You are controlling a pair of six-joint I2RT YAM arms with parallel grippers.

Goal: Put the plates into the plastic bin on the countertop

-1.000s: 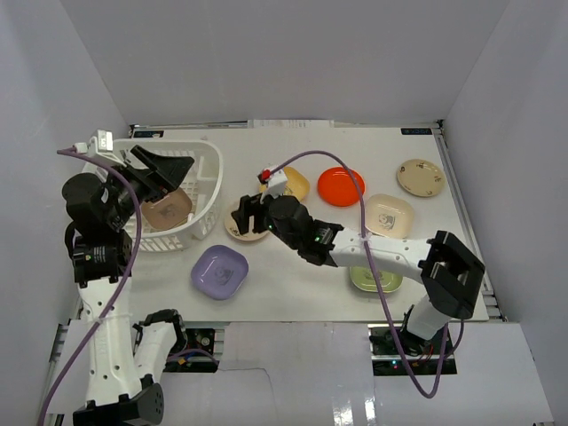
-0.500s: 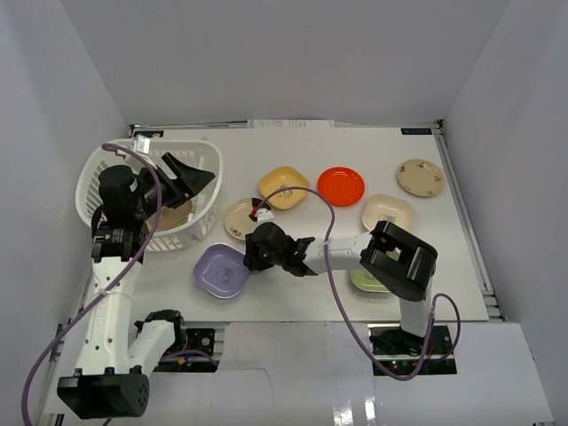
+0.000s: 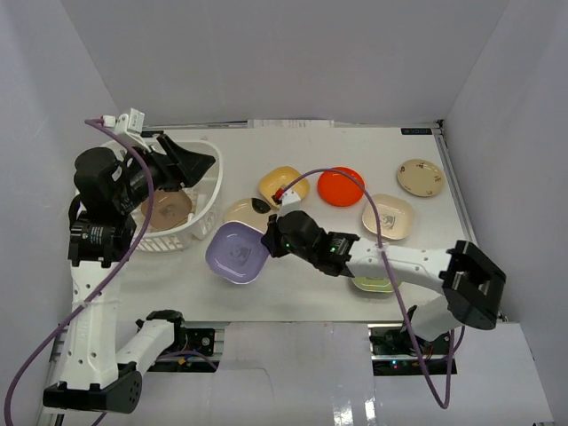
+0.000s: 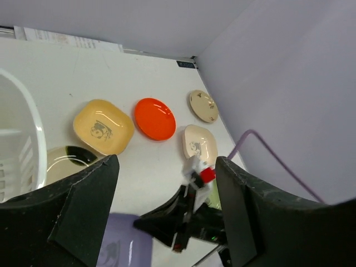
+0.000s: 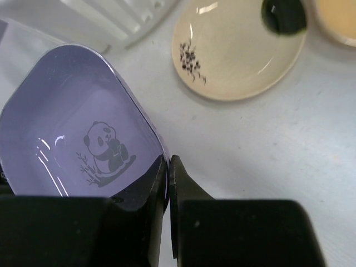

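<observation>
My right gripper [image 3: 266, 243] [image 5: 168, 167] is shut on the right rim of a lavender plate [image 3: 234, 253] [image 5: 78, 122] with a panda print. That plate is tilted up off the countertop [image 3: 293, 146], just right of the white plastic bin [image 3: 211, 188]. A brown plate [image 3: 169, 206] lies inside the bin. Above the bin's right side hangs my left gripper [image 3: 193, 165] [image 4: 167, 161], open with nothing between its fingers. Other plates lie flat on the countertop: yellow [image 3: 286, 182] [image 4: 103, 126], orange-red [image 3: 342, 186] [image 4: 154, 118], round cream [image 3: 420, 177], square cream [image 3: 388, 216].
A cream plate with a dark patch [image 3: 242, 211] [image 5: 239, 50] lies just behind the lifted plate, close to the bin wall [image 5: 128, 22]. A green plate [image 3: 373, 283] is partly under my right arm. White walls enclose the table on three sides.
My right gripper has shut on the lavender plate's rim and raised it off the table, tilted. My left arm has shifted slightly over the bin, jaws still apart.
</observation>
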